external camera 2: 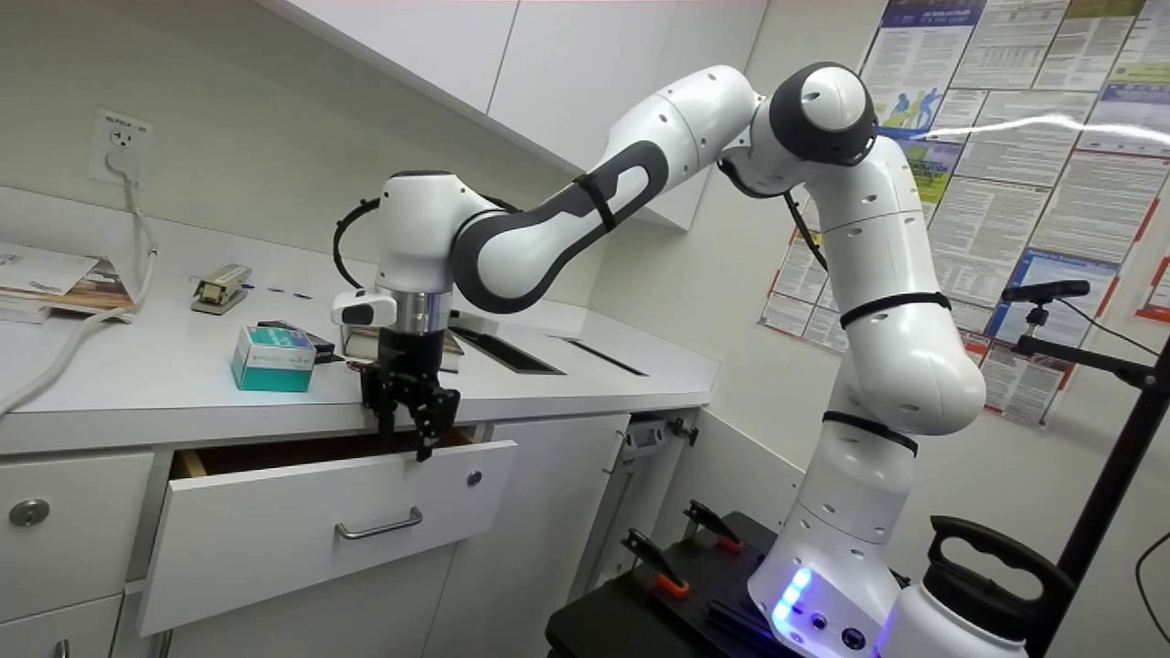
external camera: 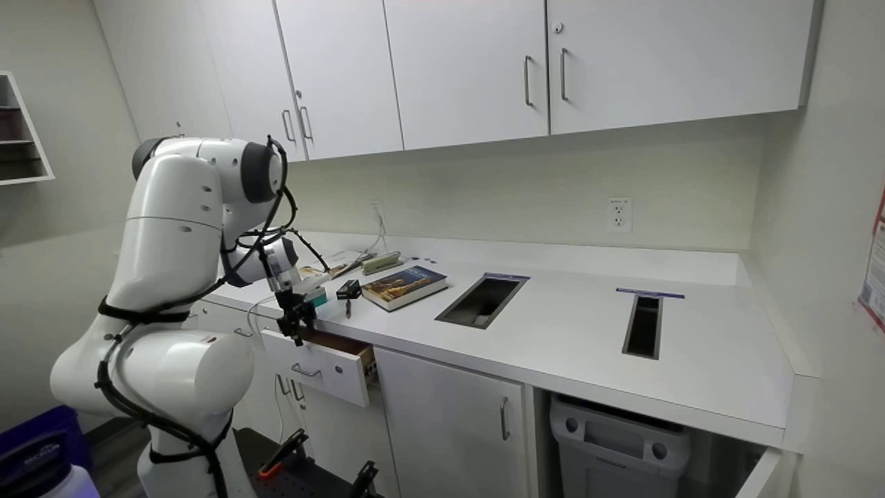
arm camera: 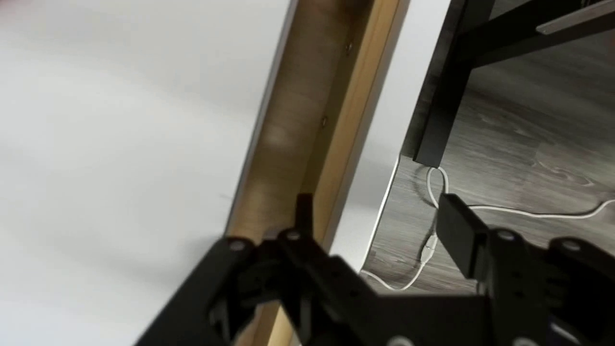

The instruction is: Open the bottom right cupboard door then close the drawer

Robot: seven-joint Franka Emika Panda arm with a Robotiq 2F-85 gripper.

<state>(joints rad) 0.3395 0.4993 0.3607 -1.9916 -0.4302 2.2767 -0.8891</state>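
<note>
The drawer (external camera: 350, 384) is partly open, its white front standing out from the cabinet; it also shows in an exterior view (external camera 2: 274, 535). In the wrist view its white front (arm camera: 379, 144) and light-wood interior are seen from above. My gripper (external camera: 299, 330) is over the drawer front, also seen in an exterior view (external camera 2: 407, 440). In the wrist view the gripper (arm camera: 379, 221) is open, one finger on the drawer's inner side and one outside the front, with a gap on the outer side. The bottom right cupboard door (external camera: 759, 477) stands swung open, mostly out of frame; its handle is hidden.
A grey bin (external camera: 615, 443) stands inside the open cupboard. A closed base door (external camera: 449, 415) lies between it and the drawer. On the counter are a book (external camera: 404, 286), a teal-and-white box (external camera 2: 274, 359) and a stapler (external camera 2: 219, 288). A white cable (arm camera: 427, 247) lies on the floor.
</note>
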